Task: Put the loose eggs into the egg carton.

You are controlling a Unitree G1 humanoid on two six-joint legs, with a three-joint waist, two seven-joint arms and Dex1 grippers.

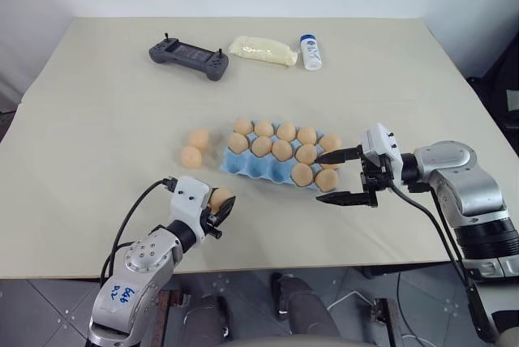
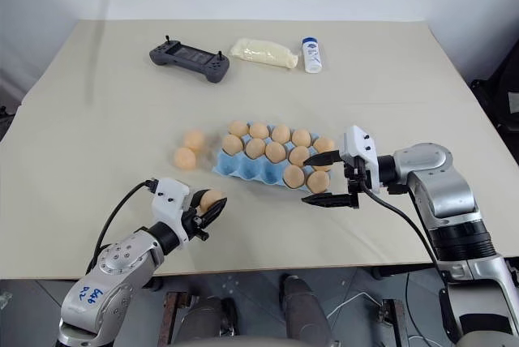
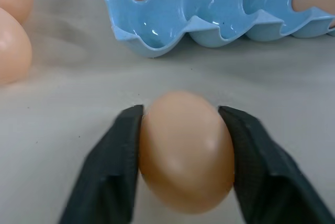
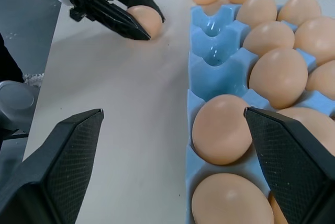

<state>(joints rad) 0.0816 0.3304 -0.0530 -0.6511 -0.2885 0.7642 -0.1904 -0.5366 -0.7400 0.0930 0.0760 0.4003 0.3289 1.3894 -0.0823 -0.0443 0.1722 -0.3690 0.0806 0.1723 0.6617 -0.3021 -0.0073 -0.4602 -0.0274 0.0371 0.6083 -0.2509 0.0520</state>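
Note:
The light blue egg carton [image 1: 242, 167] lies mid-table with several peach-tan eggs in it; three cups [image 4: 214, 51] of its near row stand bare. Two loose eggs [image 1: 199, 138] [image 1: 191, 156] rest on the table just left of it. My left gripper [image 1: 220, 201] is shut on a third egg [image 3: 186, 150], low over the table in front of the carton's left end. At the carton's right end my right gripper [image 1: 319, 178] stands open, pointing left, its fingers [image 4: 57, 166] apart and holding nothing.
At the back of the table lie a grey controller [image 1: 188, 57], a pale yellow pouch [image 1: 261, 49] and a small white bottle [image 1: 310, 52]. The table's front edge [image 1: 268, 270] runs close under both arms.

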